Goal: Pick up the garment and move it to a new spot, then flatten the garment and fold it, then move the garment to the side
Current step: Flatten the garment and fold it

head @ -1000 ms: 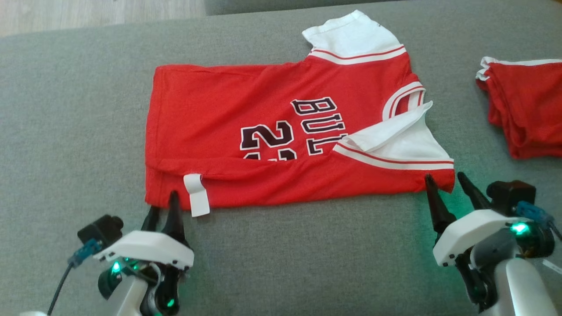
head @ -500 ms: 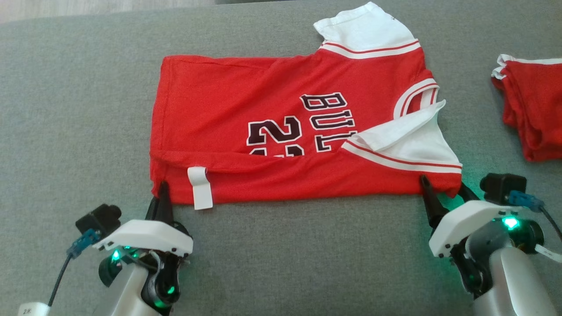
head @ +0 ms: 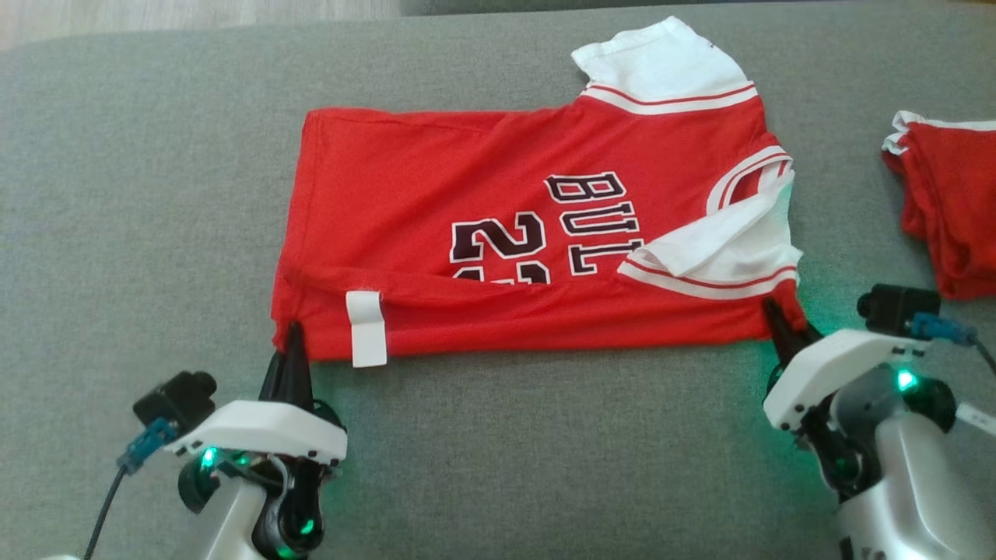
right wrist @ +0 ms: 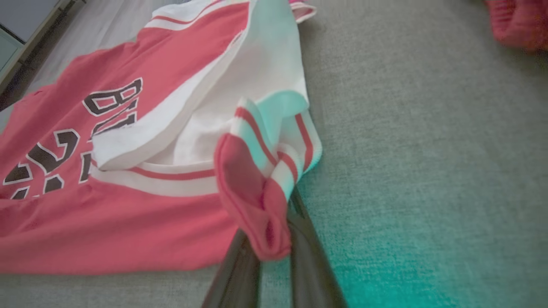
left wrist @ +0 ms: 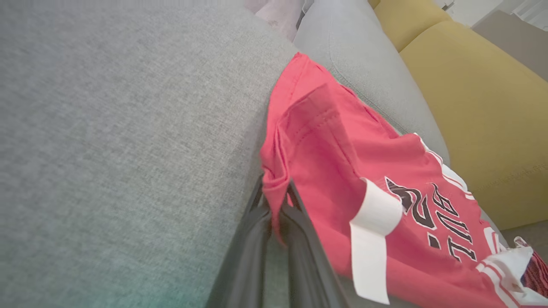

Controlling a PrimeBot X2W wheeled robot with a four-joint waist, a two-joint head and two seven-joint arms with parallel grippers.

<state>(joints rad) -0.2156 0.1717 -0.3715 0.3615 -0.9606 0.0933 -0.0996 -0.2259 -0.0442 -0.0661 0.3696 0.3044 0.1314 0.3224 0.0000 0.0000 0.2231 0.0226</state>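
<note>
The left gripper (head: 293, 333), at the lower left of the head view, has its two dark fingers (left wrist: 308, 256) pressed together on the near left corner of the jersey (head: 482, 194), at the hem. In the left wrist view, a small fold of red cloth is pinched between them and stands up from the cushion (head: 117, 194). Just to the right of that grip, a white tag (head: 366, 328) hangs over the jersey's near edge.

The right gripper (head: 776, 313), at the lower right, is clamped on the jersey's near right corner, just below the near sleeve (head: 724, 249). In the right wrist view, the red corner and its white and red stripes are bunched and lifted between the two fingers.

The jersey lies spread on the grey cushion, sideways to the robot, with its hem to the left and its collar to the right. Its near long edge is folded up onto the front, hiding the lower part of a black number. The near sleeve is white and lies folded over the chest. The far sleeve (head: 661, 62) sticks out at the top.

A second garment (head: 949, 210), also red, lies crumpled at the right, well apart from the jersey. In the left wrist view, a yellow cushion (left wrist: 471, 85) shows beyond the grey one.
</note>
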